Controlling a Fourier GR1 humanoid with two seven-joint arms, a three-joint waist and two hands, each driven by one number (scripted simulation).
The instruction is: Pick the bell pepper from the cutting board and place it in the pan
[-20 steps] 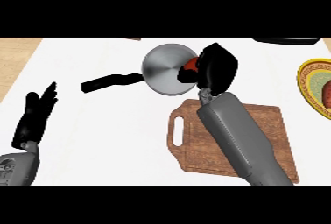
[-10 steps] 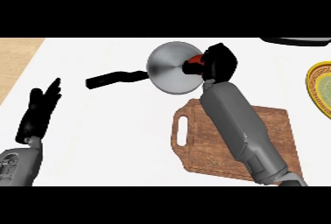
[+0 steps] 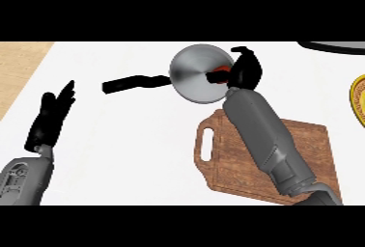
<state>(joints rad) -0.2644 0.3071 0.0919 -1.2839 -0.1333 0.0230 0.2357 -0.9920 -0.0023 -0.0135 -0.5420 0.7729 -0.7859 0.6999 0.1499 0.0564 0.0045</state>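
Opening off the red bell pepper [image 3: 221, 72], the right hand [image 3: 245, 71] leaves it lying in the pan [image 3: 196, 72] near the counter's [image 3: 128, 144] far edge. The cutting board [image 3: 314, 144] near the front edge is bare under the forearm. The left hand [image 3: 50, 120], fingers straight, rests at the left edge.

My right forearm [image 3: 267, 140] is a smooth grey casing that tapers toward the wrist, with a darker segmented collar near the elbow. Both hands are matte black: right hand [image 3: 244, 72], left hand [image 3: 50, 120]. The left forearm [image 3: 21, 181] shows ribbed grey panels (partly cropped).
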